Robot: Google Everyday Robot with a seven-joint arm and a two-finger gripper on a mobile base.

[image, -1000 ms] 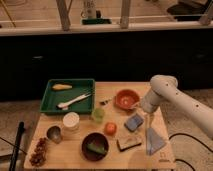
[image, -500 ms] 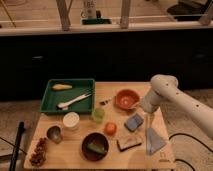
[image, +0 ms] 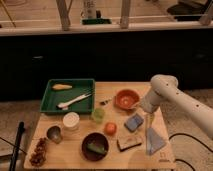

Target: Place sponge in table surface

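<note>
The gripper (image: 148, 121) hangs low over the right side of the worktop (image: 115, 152), at the end of the white arm (image: 172, 97) that reaches in from the right; from where I stand I cannot tell what it is doing at its tip. The sponge (image: 133, 122) lies flat on the wood just to the left of the gripper, close beside it, and I cannot say whether the two touch.

Room is tight on that side. The red-orange bowl (image: 126, 98) sits just behind the sponge, the brown-and-tan block (image: 129, 144) just in front of it, and the light-blue pyramid-shaped object (image: 154, 141) stands directly below the gripper, near the right edge of the worktop. A small orange fruit (image: 110, 128) rests to the sponge's left. Bare planks show along the front edge and at the front right corner.

Further left, a dark bowl (image: 95, 147) with something green in it sits near the front, with a green cup (image: 98, 115) behind it, then a white-lidded jar (image: 71, 121), a small grey round thing (image: 54, 133) and a brownish cluster (image: 37, 152) at the front left corner. The green tray (image: 52, 102) fills the back left, holding a yellowish piece (image: 62, 86) and a white utensil (image: 73, 101).
</note>
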